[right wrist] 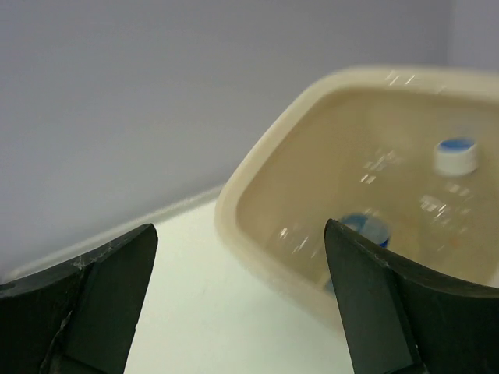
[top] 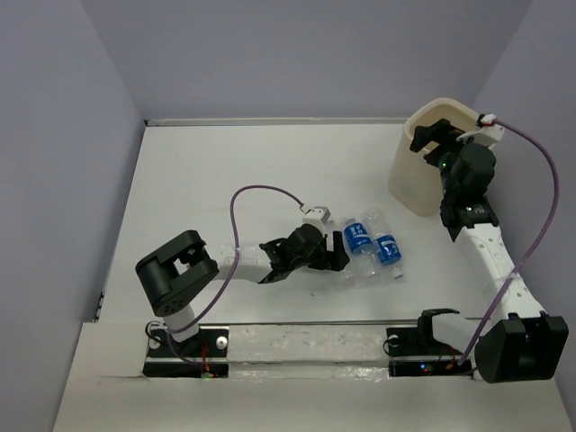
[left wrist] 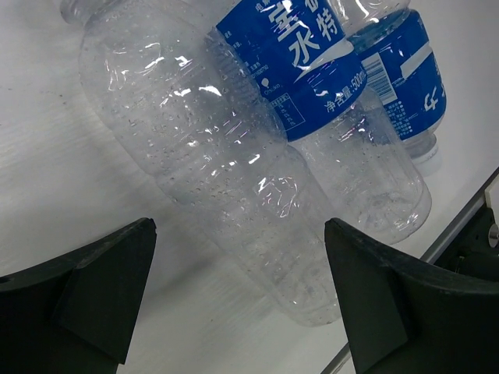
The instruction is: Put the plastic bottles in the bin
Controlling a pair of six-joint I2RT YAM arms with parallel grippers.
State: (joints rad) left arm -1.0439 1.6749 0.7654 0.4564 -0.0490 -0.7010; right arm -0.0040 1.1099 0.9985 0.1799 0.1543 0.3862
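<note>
Three plastic bottles lie side by side mid-table: two with blue labels (top: 359, 238) (top: 388, 248) and a clear one without a label (top: 362, 273). In the left wrist view the clear bottle (left wrist: 210, 156) lies just ahead of my open jaws, with its base between the fingertips, and the labelled bottles (left wrist: 300, 70) (left wrist: 401, 78) lie beyond it. My left gripper (top: 339, 256) (left wrist: 240, 234) is open and low at the bottles' left side. My right gripper (top: 429, 136) (right wrist: 240, 230) is open and empty, above the near-left rim of the beige bin (top: 416, 184) (right wrist: 261, 175). Bottles lie blurred inside the bin (right wrist: 365, 230), one with its white cap (right wrist: 456, 157) showing.
The bin stands at the back right near the wall. A metal rail (top: 297, 326) runs along the table's near edge between the arm bases. Purple cables (top: 256, 192) loop off both wrists.
</note>
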